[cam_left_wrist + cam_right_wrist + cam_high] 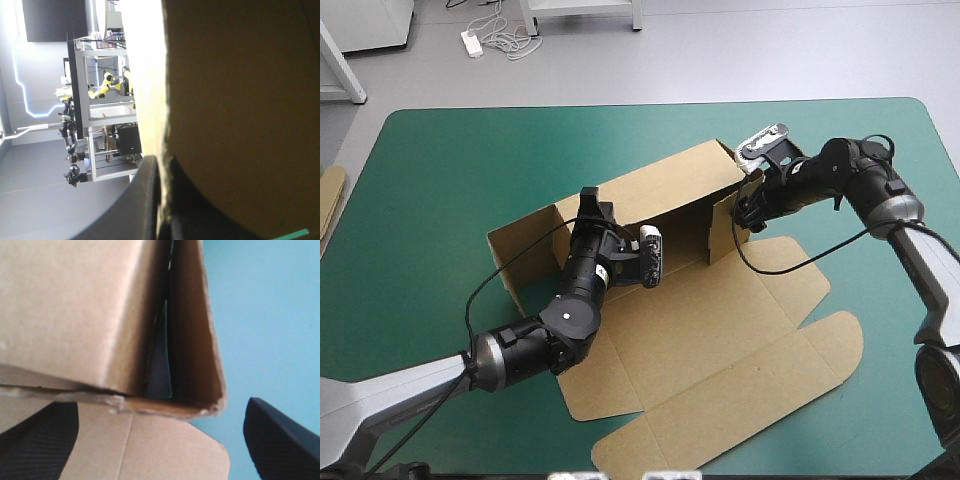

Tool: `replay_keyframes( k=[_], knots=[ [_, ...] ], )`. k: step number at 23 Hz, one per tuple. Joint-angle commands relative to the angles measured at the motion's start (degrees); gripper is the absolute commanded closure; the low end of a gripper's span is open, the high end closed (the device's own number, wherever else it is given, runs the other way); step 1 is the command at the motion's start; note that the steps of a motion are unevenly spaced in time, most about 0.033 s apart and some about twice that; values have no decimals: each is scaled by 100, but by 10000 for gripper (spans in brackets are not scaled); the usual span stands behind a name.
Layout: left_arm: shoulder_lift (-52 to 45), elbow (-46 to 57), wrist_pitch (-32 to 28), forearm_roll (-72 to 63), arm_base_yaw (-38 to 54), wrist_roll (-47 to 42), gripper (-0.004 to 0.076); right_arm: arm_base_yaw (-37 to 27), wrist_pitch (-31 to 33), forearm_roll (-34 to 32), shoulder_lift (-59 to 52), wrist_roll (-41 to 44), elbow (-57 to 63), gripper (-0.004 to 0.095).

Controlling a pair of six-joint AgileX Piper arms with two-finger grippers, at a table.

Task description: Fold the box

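Black fingers (145,200) of the left gripper (592,203) clamp the upper edge of the brown box (720,330), the board sandwiched between them near the left end of its raised rear wall (660,188). We find the box at the middle of the teal-green counter (440,180). Its long axis runs from the near-left toward the far-right corner, and its lid panel and front flaps lie flat toward the near edge. At the wall's right end the right gripper (752,207) holds its fingers spread wide, straddling the corner where the upright end flap (722,232) meets the wall. Whether they touch the board we cannot tell. We judge that the coming move hangs on that corner: it lies straight ahead between the parted fingers, and the right arm is the nearer one.
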Motion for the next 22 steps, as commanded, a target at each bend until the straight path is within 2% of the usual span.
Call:
replay_keyframes(
  k=[1,8,10,17,20,22],
  knots=[
    [-190,-88,40,51,-6,-37,733,-24,-454,482,-223,-405,-147,78],
    [-190,-88,26,40,-6,-37,733,-24,-458,1260,-215,-865,-75,81],
    [-190,-88,2,40,-6,-37,733,-24,-656,1529,-215,-967,114,111],
    [-190,-88,-42,40,-6,-37,733,-24,-1272,2469,-215,-1624,809,259],
    [-190,-88,-54,40,-6,-37,733,-24,-1313,2544,-215,-1676,837,311],
    [-190,-88,-68,28,-6,-37,733,-24,-1362,2568,-215,-1676,837,398]
  ],
)
